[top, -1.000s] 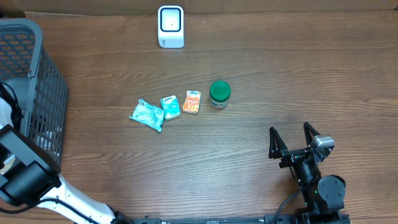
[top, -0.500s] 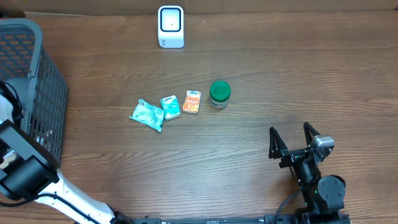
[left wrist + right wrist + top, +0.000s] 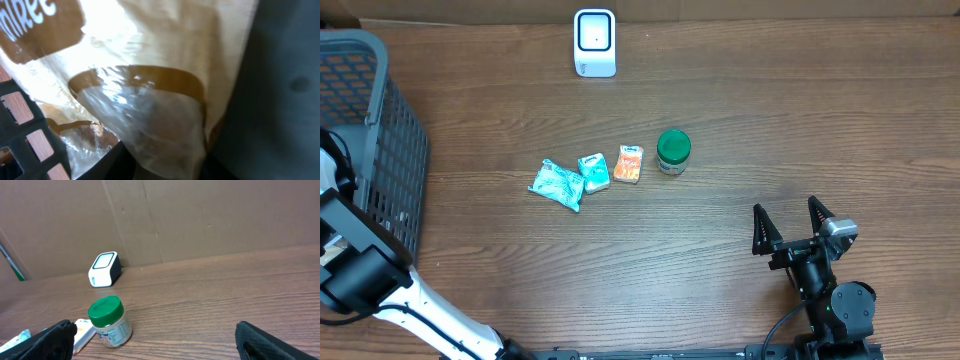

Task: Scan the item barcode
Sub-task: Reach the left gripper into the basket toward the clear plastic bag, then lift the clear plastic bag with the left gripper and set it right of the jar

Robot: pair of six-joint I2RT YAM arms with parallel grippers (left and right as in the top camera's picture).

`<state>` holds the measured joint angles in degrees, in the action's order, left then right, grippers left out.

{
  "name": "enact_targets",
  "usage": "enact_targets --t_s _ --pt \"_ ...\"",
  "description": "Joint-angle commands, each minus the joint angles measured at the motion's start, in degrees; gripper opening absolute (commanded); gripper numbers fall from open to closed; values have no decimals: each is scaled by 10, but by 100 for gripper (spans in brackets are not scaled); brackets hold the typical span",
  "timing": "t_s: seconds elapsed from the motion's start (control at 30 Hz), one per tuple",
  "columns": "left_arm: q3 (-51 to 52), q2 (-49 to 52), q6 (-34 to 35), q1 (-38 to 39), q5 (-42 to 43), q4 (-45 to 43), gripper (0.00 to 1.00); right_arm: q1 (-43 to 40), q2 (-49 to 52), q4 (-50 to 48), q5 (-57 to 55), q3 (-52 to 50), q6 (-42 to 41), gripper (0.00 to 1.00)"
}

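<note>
table (image 3: 770, 110): brown wood-grain surface, matt. basket (image 3: 380, 150): grey plastic, square-mesh walls, rounded rim, at table's left edge. left arm (image 3: 365, 280): white and black, at frame's left edge beside basket.

left wrist view filled by the bag (image 3: 150, 100): crinkly glossy film, cream w/ brown print and a clear curved window edged in brown. bag lay against basket's dark grid, wood tone showing thru the holes. a dark blurred mass took up the right of that view. left tool: could not tell whether it was closed on the bag or clear of it.

right tool (image 3: 785, 207): black, two pointed fingers spread wide, nothing between them, low at table's right, well apart from the goods.

scanner (image 3: 595, 42): white rounded box w/ dark-rimmed face, upright at far edge, centre.

mid-table row, l to r:
- large teal packet (image 3: 557, 184): crumpled film.
- small teal packet (image 3: 594, 172): touching the large one.
- orange packet (image 3: 630, 164): flat, rectangular, just beside.
- jar (image 3: 673, 152): upright, round green lid, pale body w/ label, near the orange packet but apart.
</note>
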<state>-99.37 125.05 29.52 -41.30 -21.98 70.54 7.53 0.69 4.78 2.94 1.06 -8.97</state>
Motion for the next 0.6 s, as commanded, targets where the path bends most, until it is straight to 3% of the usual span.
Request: enact_targets --t_s 0.0,0.13,0.3,0.57 --pt "-111 5 -22 -3 77 43 33 -2 -5 -2 -3 -6 0 100" --pt "-233 -4 -54 -2 182 90 30 -2 -5 -2 -3 -6 0 100" --pt "-374 -31 -79 5 281 130 19 -2 -5 -1 -3 -6 0 100" --pt "-479 -118 -84 36 304 148 4 -2 -5 -2 -3 -6 0 100"
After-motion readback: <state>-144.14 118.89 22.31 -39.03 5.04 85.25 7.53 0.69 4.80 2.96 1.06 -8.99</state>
